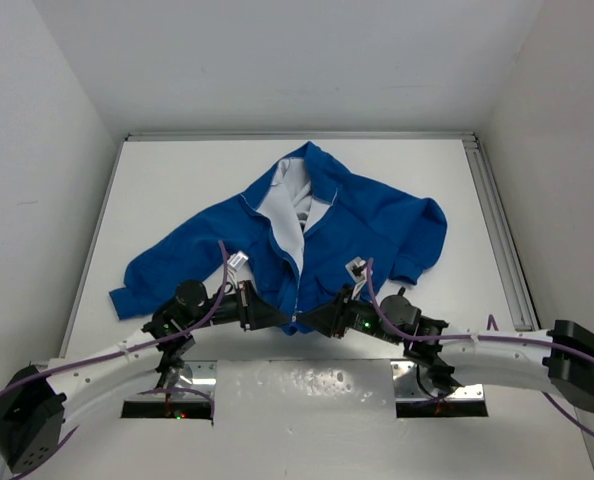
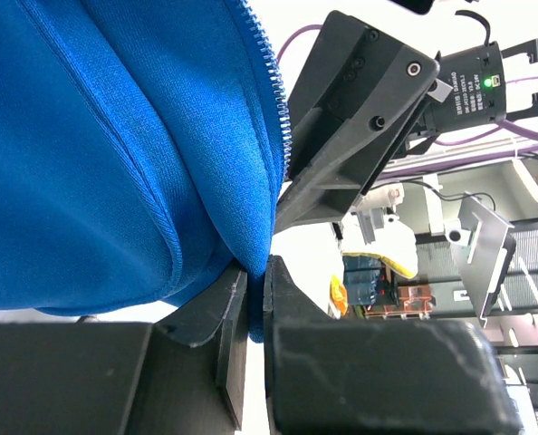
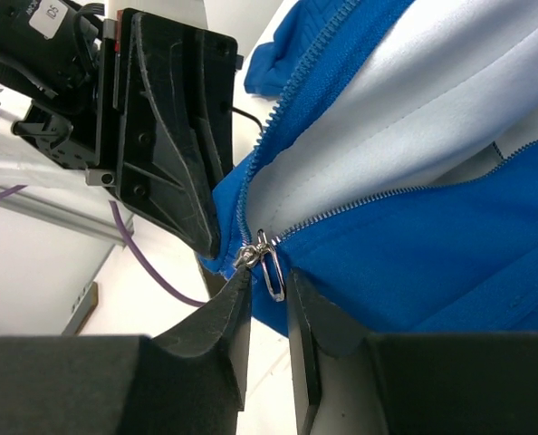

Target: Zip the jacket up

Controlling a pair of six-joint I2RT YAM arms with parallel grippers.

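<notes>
The bright blue jacket (image 1: 377, 225) lies spread on the white table with its front open and its white lining (image 1: 282, 200) showing. My left gripper (image 1: 277, 318) is shut on the jacket's bottom hem (image 2: 251, 227), with blue fabric pinched between its jaws (image 2: 255, 272). Facing it, my right gripper (image 1: 314, 321) stands at the foot of the zipper (image 3: 341, 213). The silver zipper pull (image 3: 273, 272) hangs between the right gripper's (image 3: 269, 283) narrowly open jaws, with a gap still visible beside it.
A metal rail (image 1: 497, 220) runs along the table's right side, and walls close in on three sides. Purple cables (image 1: 222, 265) arc over both arms. The jacket's sleeves (image 1: 147, 280) spread out to left and right.
</notes>
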